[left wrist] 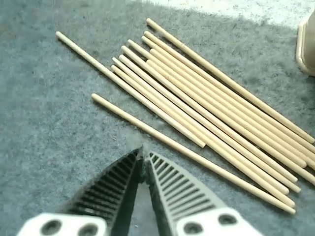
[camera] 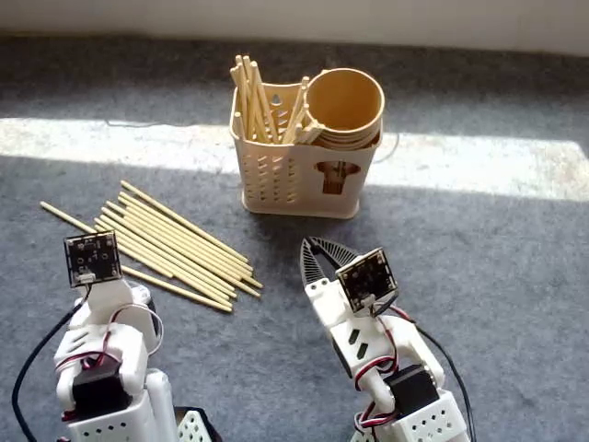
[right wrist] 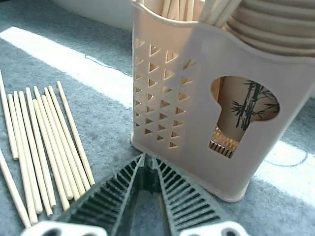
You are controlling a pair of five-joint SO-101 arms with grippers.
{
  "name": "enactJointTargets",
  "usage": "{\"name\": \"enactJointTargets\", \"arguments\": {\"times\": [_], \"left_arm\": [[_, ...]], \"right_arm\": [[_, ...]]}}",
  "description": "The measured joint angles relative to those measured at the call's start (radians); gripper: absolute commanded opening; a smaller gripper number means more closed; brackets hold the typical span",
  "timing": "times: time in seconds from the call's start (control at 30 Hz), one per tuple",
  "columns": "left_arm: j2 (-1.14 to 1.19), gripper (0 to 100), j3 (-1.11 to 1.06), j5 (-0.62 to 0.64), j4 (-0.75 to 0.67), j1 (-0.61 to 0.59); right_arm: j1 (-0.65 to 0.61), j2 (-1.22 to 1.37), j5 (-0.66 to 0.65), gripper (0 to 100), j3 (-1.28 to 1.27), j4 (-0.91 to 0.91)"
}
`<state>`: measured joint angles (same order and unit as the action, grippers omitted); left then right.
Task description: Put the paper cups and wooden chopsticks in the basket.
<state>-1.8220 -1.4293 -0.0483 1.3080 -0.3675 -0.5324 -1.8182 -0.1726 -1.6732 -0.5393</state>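
Closest to me, the left pincer (left wrist: 143, 156) is closed on nothing, its tips meeting just short of the nearest stick. The right pincer (right wrist: 149, 161) is likewise closed and empty, pointed at the foot of the basket.

The loose chopsticks (camera: 175, 244) lie flat in a fanned row at centre left of the high view. Most touch side by side, with one or two strays apart on the near edge. I judge them light, stiff and smooth, and likely to roll or pivot if pinched near an end. I would take one across its middle, starting with a stray that leaves room for a jaw on both sides. Lying flush on the nap, they give little to get under.

Farther up, at upper centre, the basket (camera: 285, 180) stands upright. The paper cups (camera: 345, 101) are nested in its right side and upright chopsticks (camera: 256, 97) stand in its left. The cups look thin and crushable, but seem to need no more handling.

The surface (camera: 497, 285) is grey, felt-like and probably grippy. Beyond the basket a band of sunlight (camera: 479, 161) crosses it.
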Motion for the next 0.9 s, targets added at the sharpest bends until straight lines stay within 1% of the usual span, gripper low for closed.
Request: {"name": "enactJointTargets", "arguments": {"times": [0.07, 0.1, 0.27, 0.37, 0.47, 0.6, 0.7, 0.8, 0.83, 0.9], "left_arm": [[0.0, 1, 0.04, -0.091, 0.0, 0.0], [0.0, 1, 0.058, -0.11, 0.0, 0.0], [0.0, 1, 0.129, -0.132, 0.0, 0.0], [0.054, 1, 0.167, -0.135, 0.0, 0.0], [0.173, 1, 0.235, -0.135, 0.0, 0.0], [0.393, 1, 0.333, -0.133, 0.0, 0.0], [0.552, 1, 0.399, -0.097, 0.0, -0.044], [0.664, 1, 0.456, -0.072, 0.0, -0.098], [0.7, 2, 0.47, -0.071, 0.0, -0.115], [0.764, 7, 0.482, -0.064, -0.002, -0.132]], "right_arm": [[0.0, 0.0, 0.0, 0.5, 0.0, 0.0], [0.0, 0.0, 0.0, 0.5, 0.0, 0.0], [0.0, 0.0, 0.0, 0.5, 0.0, 0.0], [0.0, 0.0, 0.0, 0.5, 0.0, 0.0], [0.0, 0.0, 0.0, 0.5, 0.0, 0.0], [0.0, 0.0, 0.0, 0.5, 0.0, 0.0], [0.0, 0.0, 0.0, 0.5, 0.0, 0.0], [0.0, 0.0, 0.0, 0.5, 0.0, 0.0], [0.0, 0.0, 0.0, 0.5, 0.0, 0.0], [0.0, 0.0, 0.0, 0.5, 0.0, -0.003]]}}
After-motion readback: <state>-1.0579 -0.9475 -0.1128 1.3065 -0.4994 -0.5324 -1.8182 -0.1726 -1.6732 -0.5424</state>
